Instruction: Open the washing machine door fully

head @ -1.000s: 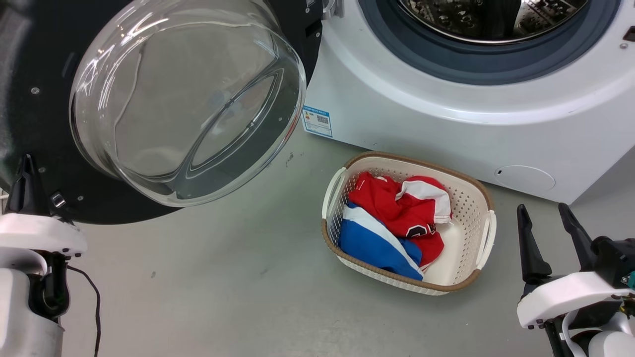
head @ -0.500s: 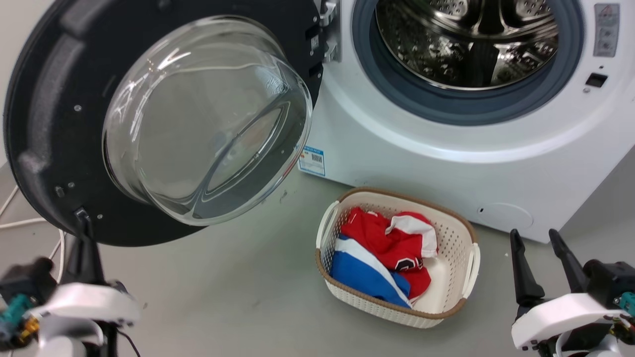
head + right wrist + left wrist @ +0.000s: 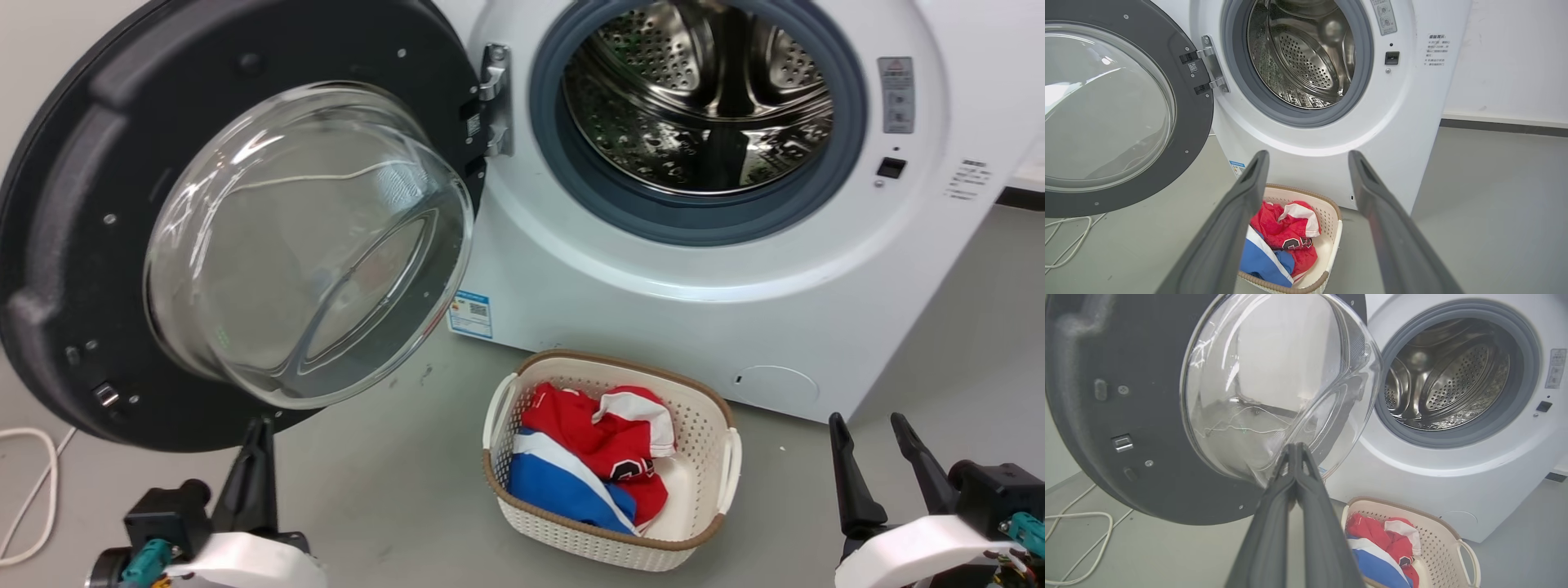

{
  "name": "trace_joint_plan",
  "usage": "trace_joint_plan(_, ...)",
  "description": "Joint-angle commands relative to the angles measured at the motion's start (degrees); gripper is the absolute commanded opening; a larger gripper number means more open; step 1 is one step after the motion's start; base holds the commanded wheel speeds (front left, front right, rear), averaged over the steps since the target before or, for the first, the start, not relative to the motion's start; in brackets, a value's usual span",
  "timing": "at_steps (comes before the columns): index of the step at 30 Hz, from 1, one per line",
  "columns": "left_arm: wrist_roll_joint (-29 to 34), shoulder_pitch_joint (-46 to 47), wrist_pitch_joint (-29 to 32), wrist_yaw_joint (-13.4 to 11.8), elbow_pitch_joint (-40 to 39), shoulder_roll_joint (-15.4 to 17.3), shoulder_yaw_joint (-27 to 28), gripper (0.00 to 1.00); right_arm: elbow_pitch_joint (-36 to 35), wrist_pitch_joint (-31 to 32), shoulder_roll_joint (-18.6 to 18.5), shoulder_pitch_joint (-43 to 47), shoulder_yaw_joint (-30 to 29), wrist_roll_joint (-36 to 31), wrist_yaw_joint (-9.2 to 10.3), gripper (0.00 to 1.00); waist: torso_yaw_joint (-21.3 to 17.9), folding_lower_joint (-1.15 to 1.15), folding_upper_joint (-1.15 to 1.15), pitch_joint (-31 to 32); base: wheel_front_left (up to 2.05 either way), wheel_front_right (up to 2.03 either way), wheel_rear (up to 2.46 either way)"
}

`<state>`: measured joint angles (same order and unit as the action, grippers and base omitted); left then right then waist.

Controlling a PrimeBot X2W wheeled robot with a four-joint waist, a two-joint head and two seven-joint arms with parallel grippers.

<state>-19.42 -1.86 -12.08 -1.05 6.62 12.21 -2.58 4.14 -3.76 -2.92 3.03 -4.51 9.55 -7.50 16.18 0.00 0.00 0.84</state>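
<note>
Bright even light, soft shadows, white glare streaks on washing machine door [image 3: 245,229], wrist views bowed at edges.

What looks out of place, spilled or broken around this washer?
Nothing looks spilled or broken. The washing machine door hangs wide open with its glass intact, and the crumpled clothes sit inside the basket. The one untidy thing is a loose white cable looping across the floor left of the door.
</note>
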Motion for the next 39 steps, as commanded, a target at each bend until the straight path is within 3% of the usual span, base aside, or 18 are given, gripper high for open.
trace_joint_plan(1,0.3,-0.3,0.2,-0.1,-0.3,-0.4,-0.6,0.00,-0.3,0.0,0.1,0.8,0.2,0.1,0.02,1.00,-1.2,0.00,0.00,0.4,0.00,0.00,0.00)
trace_joint_plan(4,-0.2,-0.3,0.4,0.5,0.0,-1.3,-2.0,0.00,-0.7,0.5,0.1,0.8,0.7,0.3,0.02,1.00,-3.3,0.00,0.00,0.7,0.00,0.00,0.00)
trace_joint_plan(6,-0.1,0.2,0.2,1.0,0.3,-1.8,-2.9,0.46,-1.0,0.6,0.1,0.8,0.8,0.0,0.02,1.00,-4.8,0.00,0.00,0.8,0.00,0.00,0.00)
trace_joint_plan(8,-0.1,0.8,0.2,1.4,1.0,-2.1,-3.7,1.00,-1.3,0.5,0.1,0.8,0.9,0.0,0.01,1.00,-6.3,0.00,0.00,0.8,0.00,0.00,0.00)
trace_joint_plan(13,0.9,2.5,0.5,1.9,3.5,-1.5,-4.9,1.00,-1.5,0.5,0.1,0.7,1.7,-0.2,0.02,1.00,-10.2,0.00,0.00,0.6,0.00,0.00,0.00)
trace_joint_plan(25,2.7,4.1,0.1,-0.5,7.2,-0.3,-5.1,1.00,-1.5,0.3,0.1,0.9,2.9,-0.9,0.02,1.00,-18.6,0.00,0.00,0.7,0.00,0.00,0.00)
trace_joint_plan(39,2.4,4.7,-0.8,-2.1,8.8,-0.8,-5.3,1.00,-3.4,1.1,0.1,0.4,3.3,-2.7,0.02,1.00,-19.6,0.00,0.00,0.3,0.00,0.00,0.00)
